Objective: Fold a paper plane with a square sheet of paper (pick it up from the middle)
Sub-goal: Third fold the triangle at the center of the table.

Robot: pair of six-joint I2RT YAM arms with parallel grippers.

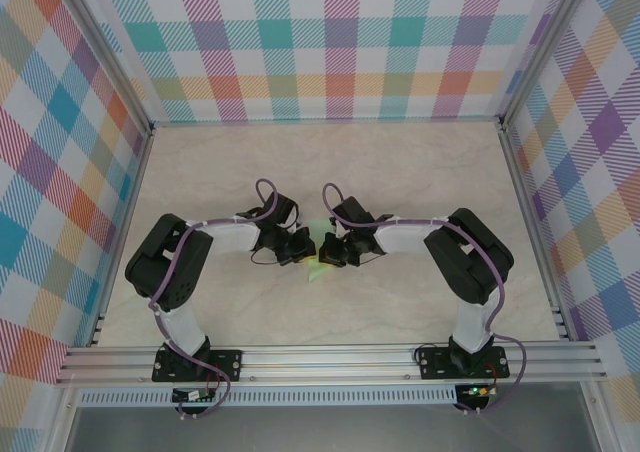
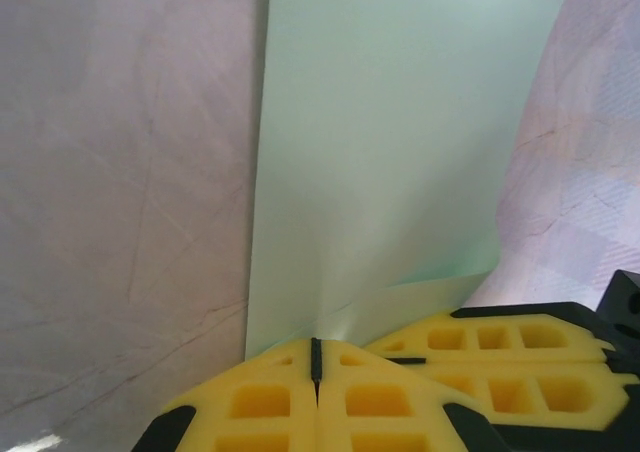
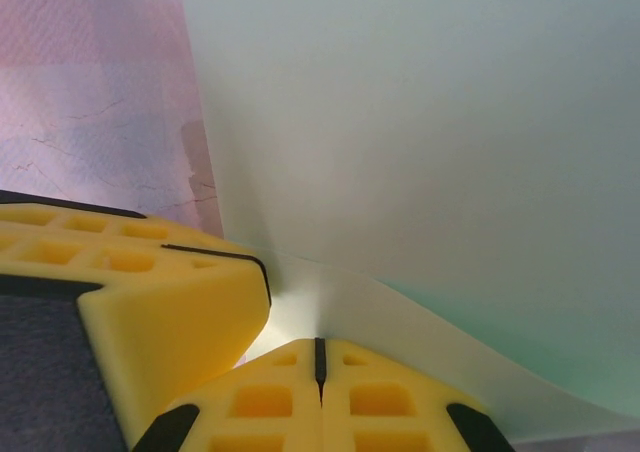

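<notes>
Both arms meet near the mid of the table [image 1: 420,172]. The L gripper [image 1: 303,247] & the R gripper [image 1: 328,250] sit tip to tip, just beside each other. Each is shut tight, pinching the edge of the green paper [image 1: 318,259]. The paper sits between the 2 grippers. In the L wrist view it spreads up & away from the yellow fingers [image 2: 270,402], w/ one bit near them curled over.

Robotics lab test cell, aluminium-profile frame [image 1: 330,357], pastel checked backdrop walls [image 1: 330,42], marble-look tabletop [image 1: 400,162]
</notes>
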